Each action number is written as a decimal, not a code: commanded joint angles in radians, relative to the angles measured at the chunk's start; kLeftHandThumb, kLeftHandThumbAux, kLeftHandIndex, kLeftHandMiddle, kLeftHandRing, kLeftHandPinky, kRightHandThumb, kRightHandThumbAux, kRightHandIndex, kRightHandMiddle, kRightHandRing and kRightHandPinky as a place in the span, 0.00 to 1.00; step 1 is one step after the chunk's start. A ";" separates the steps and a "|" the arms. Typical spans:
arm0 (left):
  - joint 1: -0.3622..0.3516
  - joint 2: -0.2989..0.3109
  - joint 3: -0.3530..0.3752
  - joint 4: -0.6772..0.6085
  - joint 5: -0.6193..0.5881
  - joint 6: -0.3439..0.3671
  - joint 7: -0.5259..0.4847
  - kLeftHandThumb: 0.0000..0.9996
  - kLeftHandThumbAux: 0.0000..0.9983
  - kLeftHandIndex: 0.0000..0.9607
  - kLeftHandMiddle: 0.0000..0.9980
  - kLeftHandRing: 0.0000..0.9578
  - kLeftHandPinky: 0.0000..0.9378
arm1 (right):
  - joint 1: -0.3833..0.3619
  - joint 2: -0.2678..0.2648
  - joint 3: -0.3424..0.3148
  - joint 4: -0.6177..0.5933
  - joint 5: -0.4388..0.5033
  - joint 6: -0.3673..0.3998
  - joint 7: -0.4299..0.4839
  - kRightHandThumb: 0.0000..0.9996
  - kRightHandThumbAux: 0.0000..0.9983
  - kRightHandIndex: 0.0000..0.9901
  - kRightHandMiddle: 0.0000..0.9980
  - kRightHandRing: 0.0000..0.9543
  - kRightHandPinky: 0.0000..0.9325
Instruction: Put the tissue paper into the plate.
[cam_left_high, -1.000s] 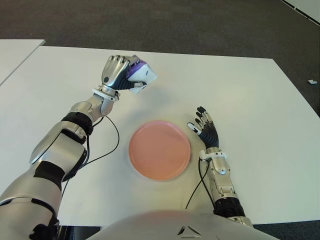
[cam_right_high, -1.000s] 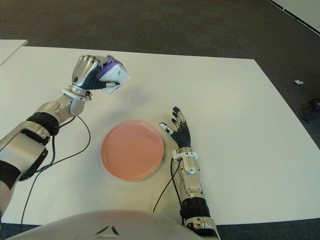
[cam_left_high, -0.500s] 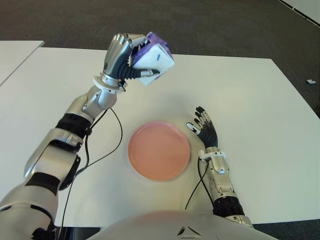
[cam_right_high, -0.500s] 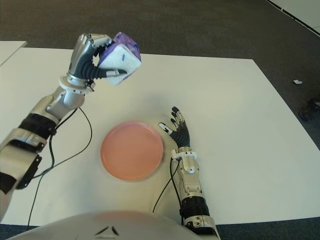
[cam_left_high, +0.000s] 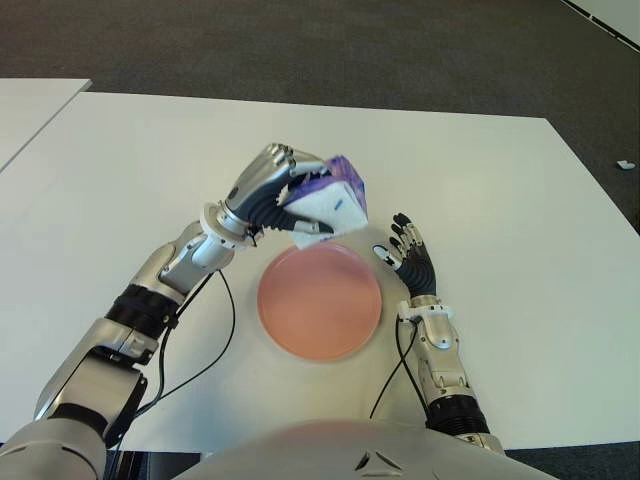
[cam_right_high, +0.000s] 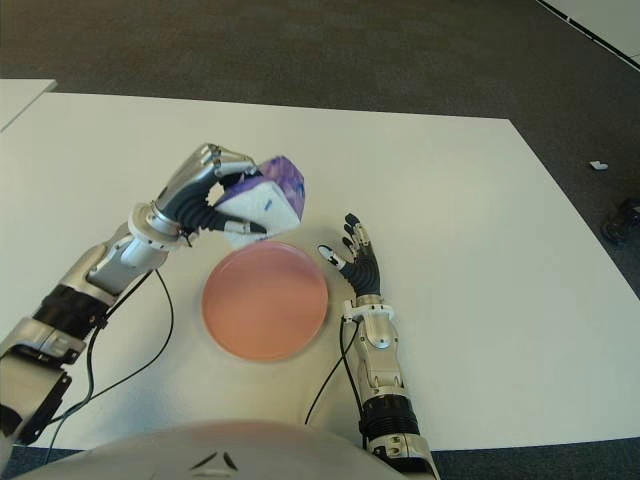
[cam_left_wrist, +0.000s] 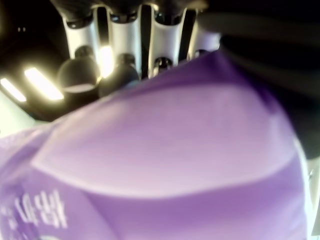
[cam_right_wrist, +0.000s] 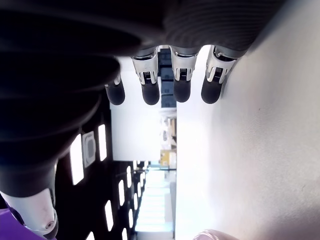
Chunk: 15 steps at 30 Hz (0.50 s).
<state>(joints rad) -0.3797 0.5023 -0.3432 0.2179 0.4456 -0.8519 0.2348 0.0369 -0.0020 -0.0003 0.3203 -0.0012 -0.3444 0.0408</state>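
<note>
Up close, the right hand (cam_right_wrist: 165, 85) shows four straight, dark-tipped fingers (cam_right_wrist: 181, 82) reaching out beside the white tabletop (cam_right_wrist: 250, 165), holding nothing. A sliver of the pink plate (cam_right_wrist: 210, 235) peeks in at the picture's edge, and a bit of purple (cam_right_wrist: 15, 225) shows in one corner.

left hand (cam_left_high: 268, 188) clenched, right hand (cam_left_high: 412, 260) flat

A white tabletop (cam_left_high: 520, 200) carries a pink plate (cam_left_high: 319, 300) near its front edge, with a black cable (cam_left_high: 190, 375) lying left of the plate.
</note>
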 joint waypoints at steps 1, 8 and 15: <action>0.026 0.017 -0.020 -0.042 -0.006 -0.005 -0.127 0.75 0.70 0.46 0.85 0.88 0.88 | 0.068 0.013 0.010 0.061 -0.004 0.081 -0.005 0.00 0.67 0.00 0.00 0.00 0.00; 0.020 0.019 -0.021 -0.041 0.029 -0.022 -0.232 0.75 0.70 0.46 0.84 0.88 0.88 | 0.065 0.015 0.009 0.062 -0.002 0.080 -0.006 0.00 0.68 0.00 0.00 0.00 0.00; 0.041 0.050 -0.035 -0.052 0.127 -0.040 -0.296 0.75 0.70 0.46 0.82 0.86 0.87 | 0.068 0.012 0.006 0.059 0.001 0.081 -0.003 0.00 0.67 0.00 0.00 0.00 0.00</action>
<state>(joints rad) -0.3581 0.5279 -0.3685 0.1684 0.5114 -0.8823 -0.0288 0.0372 0.0060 0.0018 0.3171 -0.0007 -0.3384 0.0363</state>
